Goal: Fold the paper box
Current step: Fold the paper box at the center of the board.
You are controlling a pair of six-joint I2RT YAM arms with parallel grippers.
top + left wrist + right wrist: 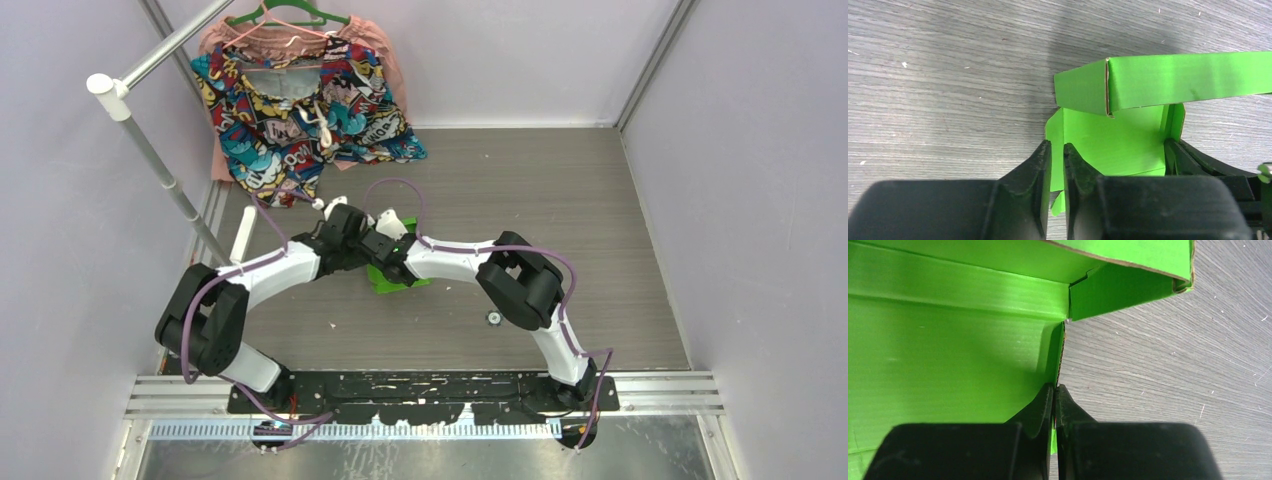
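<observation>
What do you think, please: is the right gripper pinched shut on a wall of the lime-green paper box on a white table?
Not quite: the table is grey wood-grain, not white, as the right wrist view shows. The right gripper does pinch a wall of the paper box.

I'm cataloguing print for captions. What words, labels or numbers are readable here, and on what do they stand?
On the patterned garment: comic-style lettering in its print, too small and blurred to read.
On the paper box: none; the faces shown are plain green card.
Nothing else carries legible text.
</observation>
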